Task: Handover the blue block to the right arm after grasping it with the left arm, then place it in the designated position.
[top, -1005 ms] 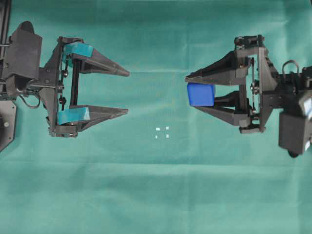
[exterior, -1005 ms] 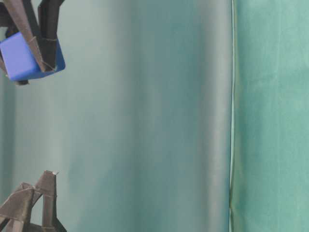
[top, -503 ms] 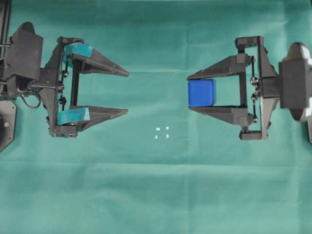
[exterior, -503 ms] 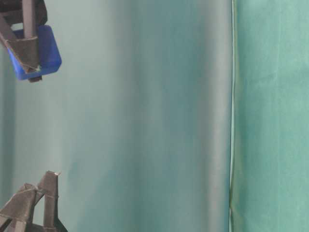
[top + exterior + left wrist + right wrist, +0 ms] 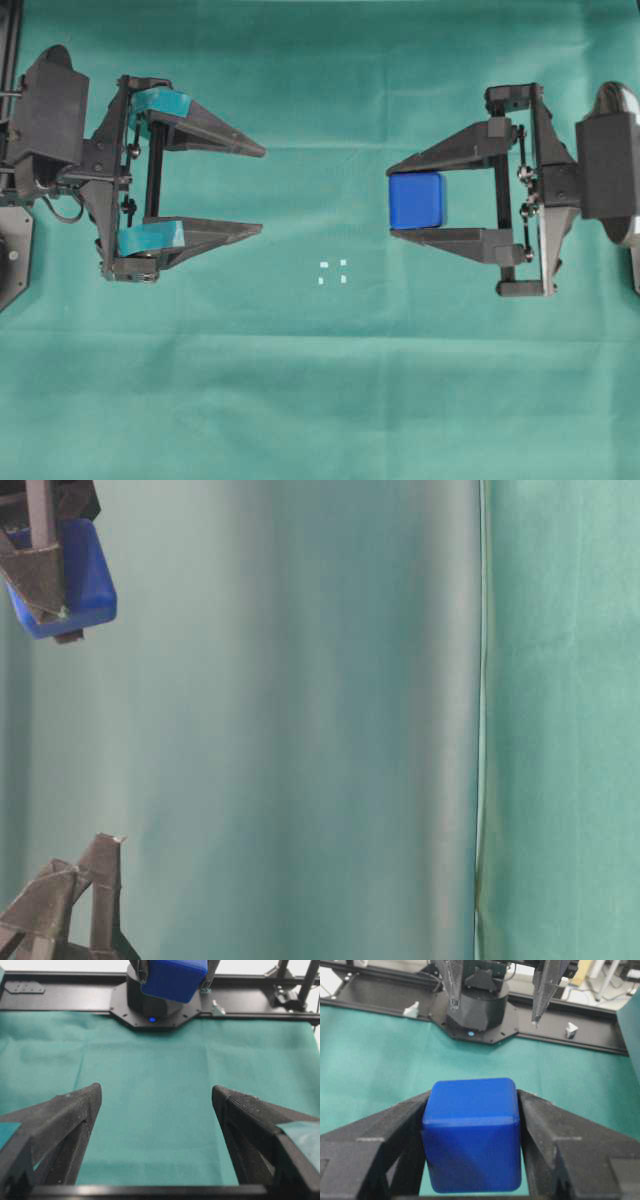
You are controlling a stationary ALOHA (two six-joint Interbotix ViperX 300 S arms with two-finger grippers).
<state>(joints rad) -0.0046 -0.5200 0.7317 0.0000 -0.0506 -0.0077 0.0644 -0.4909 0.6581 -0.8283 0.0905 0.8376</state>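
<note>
A green cloth [image 5: 320,400] covers the counter from edge to edge, and very little lies on it. Between the two arms — nearer the middle, a little below their line in the overhead view — sits the designated position [image 5: 333,272], four tiny white marks in a square with bare cloth between them. Nothing stands over or beside those marks. Beyond the cloth, the wrist views show a black frame rail [image 5: 60,997] and the round black base [image 5: 479,1010] of the opposite arm, each base with a small blue light.

There is one blue block [image 5: 417,200]. The right end effector [image 5: 391,197] has its two plain black fingers pressed against opposite faces of it, the block sitting at the fingertips and held above the cloth, up and to the right of the marks in the overhead view (the right wrist view shows both fingers touching its sides). In the table-level view the block [image 5: 70,585] appears in the top left corner with a dark fingertip across it.

The left end effector [image 5: 263,190] faces it from well apart, its two teal-taped fingers spread wide with nothing between them — only green cloth shows in the gap in the left wrist view.
</note>
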